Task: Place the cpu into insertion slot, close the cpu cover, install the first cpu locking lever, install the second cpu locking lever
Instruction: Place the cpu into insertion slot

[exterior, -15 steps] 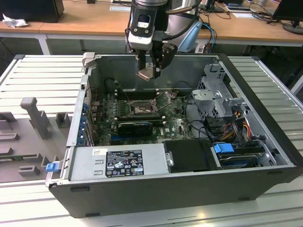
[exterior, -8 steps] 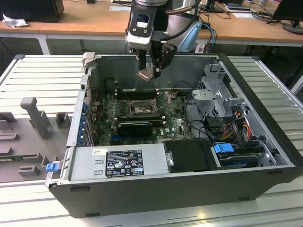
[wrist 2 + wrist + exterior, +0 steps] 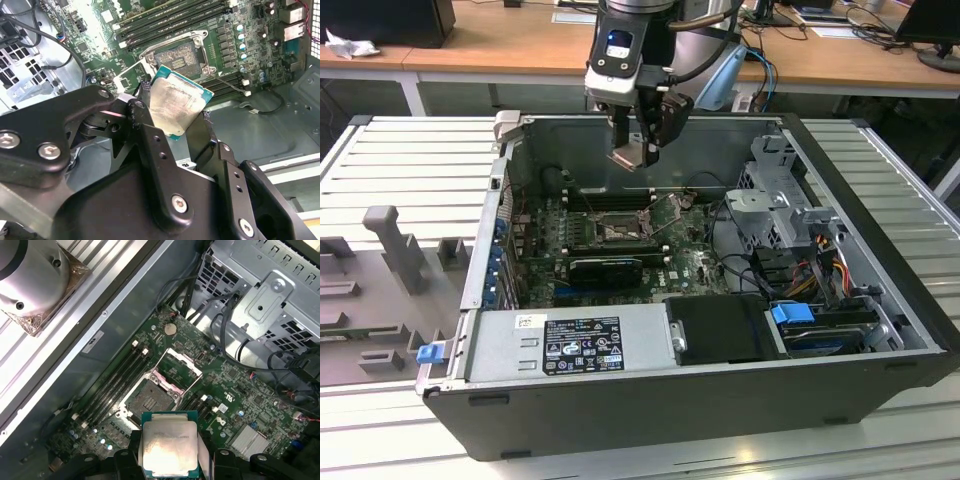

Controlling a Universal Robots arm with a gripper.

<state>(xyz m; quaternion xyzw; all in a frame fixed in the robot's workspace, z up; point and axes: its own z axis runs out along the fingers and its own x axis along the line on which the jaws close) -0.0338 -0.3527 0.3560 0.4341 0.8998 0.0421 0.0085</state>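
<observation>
Holding the cpu (image 3: 177,107) in the gripper (image 3: 175,122), with black fingers (image 3: 150,137) drawn in to the chip's width and pressed on two opposite edges. Nothing else in the grasp. Pale, scuffed metal face turned toward both wrist cameras, with a thin green rim round it. Up in the air, touching no part of the machine. In the exterior view, the cpu (image 3: 627,160) tilted under the arm, over the far part of the open case (image 3: 880,260) and above the board (image 3: 690,265).

Lower down and well apart from the chip, the slot (image 3: 145,399): a black square with a bare dark centre inside a silvery rim, set in the green board. Same slot (image 3: 181,55) just past the chip's far corner in the second wrist view. Nearer the camera than the chip in the exterior view, the slot (image 3: 617,228) again.

Beside the slot, hinged at one edge, the cover (image 3: 186,360): tilted up and open, with board showing through its cut-out.

Along one side of the slot, long black memory slots (image 3: 115,380). Farther off, a perforated metal drive cage (image 3: 270,295) with dark cables in front.

Under the case, a ribbed grey desk (image 3: 400,150), with grey fixtures (image 3: 395,245) at the exterior view's left.
</observation>
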